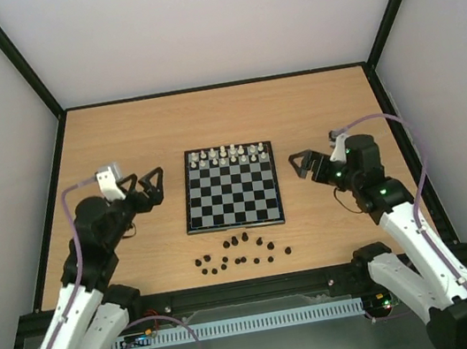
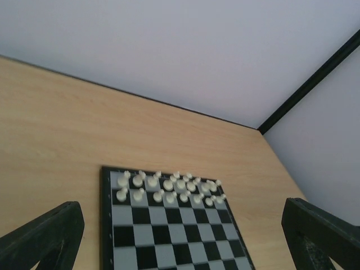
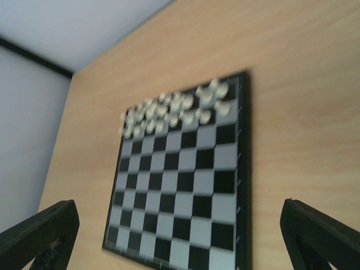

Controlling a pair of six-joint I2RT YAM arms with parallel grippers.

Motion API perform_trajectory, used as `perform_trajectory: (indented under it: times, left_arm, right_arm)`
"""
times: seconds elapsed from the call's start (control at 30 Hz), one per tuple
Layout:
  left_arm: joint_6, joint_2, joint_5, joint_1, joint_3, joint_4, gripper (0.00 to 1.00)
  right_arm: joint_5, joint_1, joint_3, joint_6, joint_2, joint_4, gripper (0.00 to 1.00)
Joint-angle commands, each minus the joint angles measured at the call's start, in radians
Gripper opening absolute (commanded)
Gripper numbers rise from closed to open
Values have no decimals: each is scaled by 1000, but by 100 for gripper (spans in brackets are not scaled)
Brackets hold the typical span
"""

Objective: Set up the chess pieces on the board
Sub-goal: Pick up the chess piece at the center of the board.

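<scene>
The board (image 1: 233,197) lies at the table's middle; it also shows in the left wrist view (image 2: 169,230) and the right wrist view (image 3: 180,185). White pieces (image 1: 228,156) fill its two far rows. Several tiny black chess pieces (image 1: 242,254) lie scattered on the wood just in front of the board's near edge; neither wrist view shows them. My left gripper (image 1: 150,188) is open and empty, left of the board. My right gripper (image 1: 301,164) is open and empty, right of the board. Both hover above the table.
Grey walls with black frame posts close in the table at the back and both sides. A black rail and a cable duct (image 1: 241,324) run along the near edge between the arm bases.
</scene>
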Motion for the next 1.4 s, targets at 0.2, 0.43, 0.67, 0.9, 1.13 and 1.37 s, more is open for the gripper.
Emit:
perform_trajectory:
  times: [0.2,0.43,0.67,0.9,1.13,1.37]
  left_arm:
    - [-181,-146,134,-2,-76,-189,99]
    - [-196,-190,94,-3,-120,-241,99]
    - [-185,-69,206,-19,-108,-257,99]
    - [-175,-5,153,-167,-98,-240,99]
    - [-171,87,47,-285,-65,-246,99]
    - [-184,108,-16,-331,-60,-249,99]
  right_arm:
    - [200,313,-29,54,-20,-158,99]
    - [474,640,14,154,136,-229,94]
    - [679,912,37,326,370,-340,68]
    - [704,1040,-17,457,366,-364,55]
    - [672,1083,-98,526,294,-395,49]
    - [643,1098,-155,541,275,-363,39]
